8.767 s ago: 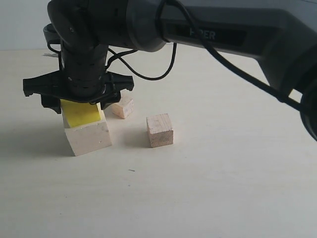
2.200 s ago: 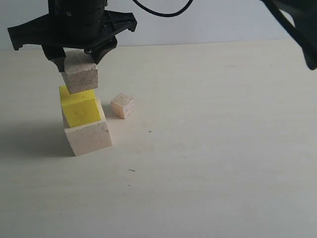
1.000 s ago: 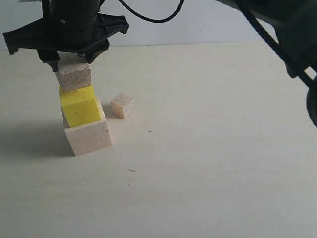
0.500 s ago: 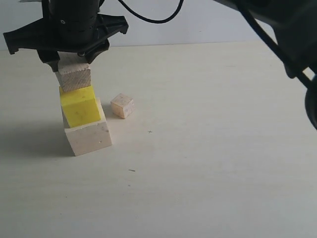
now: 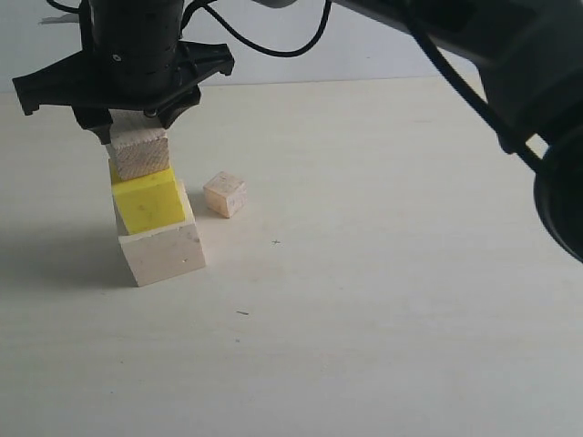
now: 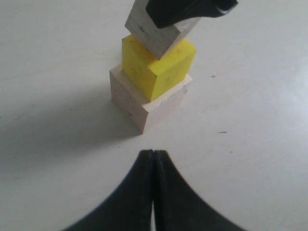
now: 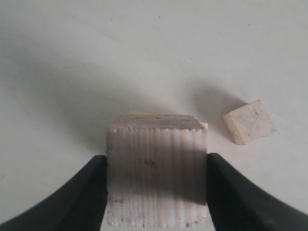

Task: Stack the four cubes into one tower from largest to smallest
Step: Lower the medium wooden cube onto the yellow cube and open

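right pincer (image 7: 156,190) grips grainy light-brown cube (image 5: 139,153) | seemingly touching yellow cube (image 5: 146,200) | left pincer (image 6: 153,160) closed

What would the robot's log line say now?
right gripper: shut on light-brown cube, atop yellow cube | left gripper: shut, empty | pinkish cube: on table

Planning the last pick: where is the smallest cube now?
In the exterior view the smallest cube sits alone on the table, left of centre, just right of the large pale cube, not touching it.
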Robot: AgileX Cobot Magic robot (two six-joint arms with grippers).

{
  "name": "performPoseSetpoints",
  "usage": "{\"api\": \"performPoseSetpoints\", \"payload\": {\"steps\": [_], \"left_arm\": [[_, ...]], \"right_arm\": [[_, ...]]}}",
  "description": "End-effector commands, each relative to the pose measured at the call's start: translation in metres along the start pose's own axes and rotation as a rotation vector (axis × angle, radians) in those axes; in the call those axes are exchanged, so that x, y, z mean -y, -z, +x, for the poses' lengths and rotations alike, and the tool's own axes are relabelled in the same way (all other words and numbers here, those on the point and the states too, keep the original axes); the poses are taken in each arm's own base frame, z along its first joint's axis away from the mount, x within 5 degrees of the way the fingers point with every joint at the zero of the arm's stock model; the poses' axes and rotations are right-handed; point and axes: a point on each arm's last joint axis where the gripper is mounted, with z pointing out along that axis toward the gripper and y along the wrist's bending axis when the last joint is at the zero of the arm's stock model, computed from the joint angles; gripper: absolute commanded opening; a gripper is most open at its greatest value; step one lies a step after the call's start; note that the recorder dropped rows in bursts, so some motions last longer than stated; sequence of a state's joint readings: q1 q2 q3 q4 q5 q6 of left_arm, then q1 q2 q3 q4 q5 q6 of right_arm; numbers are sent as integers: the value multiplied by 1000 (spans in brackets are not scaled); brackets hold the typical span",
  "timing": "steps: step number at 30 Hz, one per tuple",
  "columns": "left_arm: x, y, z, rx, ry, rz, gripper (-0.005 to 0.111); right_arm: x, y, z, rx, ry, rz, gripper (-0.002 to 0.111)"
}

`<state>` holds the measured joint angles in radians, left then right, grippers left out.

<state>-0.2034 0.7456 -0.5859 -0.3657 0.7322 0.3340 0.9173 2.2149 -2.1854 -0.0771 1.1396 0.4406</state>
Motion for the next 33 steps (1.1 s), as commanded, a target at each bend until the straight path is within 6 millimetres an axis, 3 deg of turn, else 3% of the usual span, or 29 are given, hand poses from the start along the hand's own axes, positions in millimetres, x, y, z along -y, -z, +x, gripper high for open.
{"api": "performPoseSetpoints", "payload": {"steps": [1, 7, 12, 16, 33], "left_arm": [[1, 0, 0, 12, 1, 6, 0], [1, 0, 0, 13, -1, 6, 0], [1, 0, 0, 13, -1, 6, 0], [1, 0, 0, 13, -1, 6, 0], [1, 0, 0, 12, -4, 3, 0]], "right_arm": [[-1, 2, -2, 16, -2, 0, 2], [-1, 2, -1, 12, -5, -5, 23], [-3, 3, -1, 4, -13, -21, 50], [-3, 3, 0, 3, -13, -20, 65], [-4, 12, 2, -28, -27, -39, 68]]}}
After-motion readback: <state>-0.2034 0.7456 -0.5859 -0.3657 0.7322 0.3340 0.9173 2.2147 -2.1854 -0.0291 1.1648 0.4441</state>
